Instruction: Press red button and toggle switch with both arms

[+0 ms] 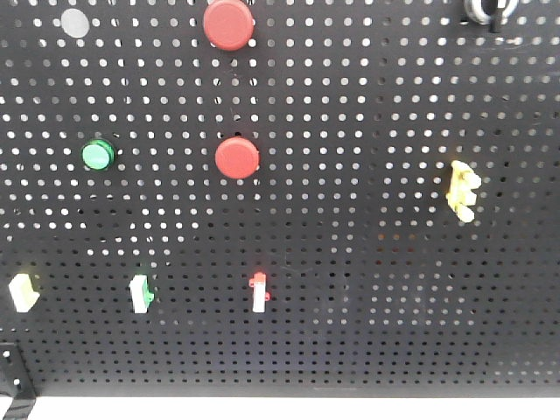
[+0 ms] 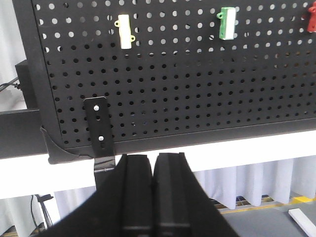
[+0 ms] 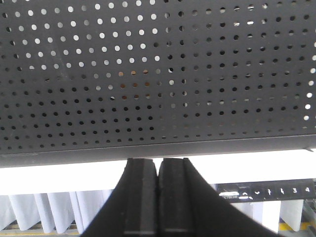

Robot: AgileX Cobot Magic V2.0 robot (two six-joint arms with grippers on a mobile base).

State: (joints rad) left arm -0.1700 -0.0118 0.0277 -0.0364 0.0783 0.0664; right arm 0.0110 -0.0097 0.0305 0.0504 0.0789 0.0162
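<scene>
**Upright black pegboard [image 1: 367, 105] carrying buttons and switches**

The pegboard fills the front view. It is matt black and dotted all over with small round holes that let light through. At its top centre sits the upper red button [image 1: 228, 24], large, round and domed. Straight below it, well apart, is the lower red button [image 1: 237, 158], slightly smaller. A round green button [image 1: 98, 155] lies left of the lower one, and a flat grey disc [image 1: 75, 23] sits near the top left corner. The yellow toggle switch [image 1: 462, 189] is fixed at the right, at mid-height, well apart from both red buttons. The bottom row holds three small blocky plastic switches: a cream switch [image 1: 23, 291], a green switch [image 1: 141, 292] and a red-and-white switch [image 1: 258, 291].

In the left wrist view, the black left hand [image 2: 153, 197] has its fingers pressed together and grips nothing. It is below the panel's lower left corner, beside a black bracket [image 2: 98, 128]. A white pleated curtain [image 2: 247, 182] hangs beyond.

The right hand [image 3: 158, 197] is likewise closed and empty, below a bare stretch of the panel's bottom edge. A black numbered strip [image 3: 266, 190] lies to its right.
</scene>
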